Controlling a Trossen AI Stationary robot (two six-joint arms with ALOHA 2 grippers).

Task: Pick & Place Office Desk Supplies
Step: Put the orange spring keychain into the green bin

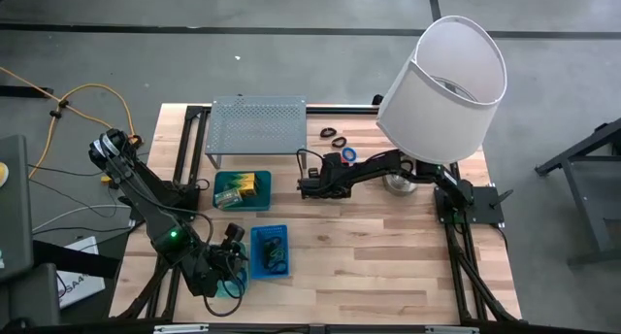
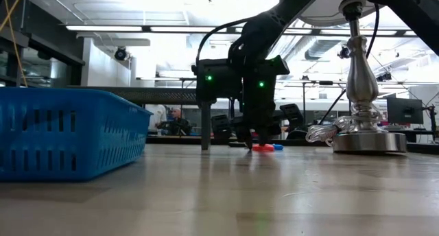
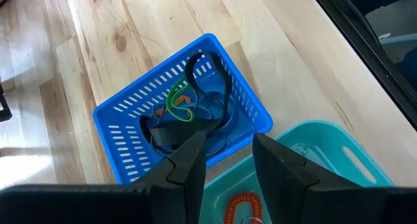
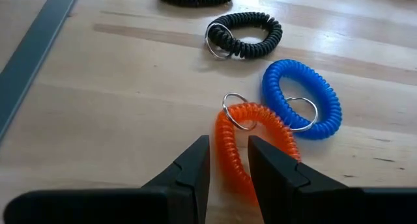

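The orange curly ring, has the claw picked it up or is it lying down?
Lying down. The orange curly ring rests flat on the wooden table, touching the blue ring; the right claw straddles its near edge.
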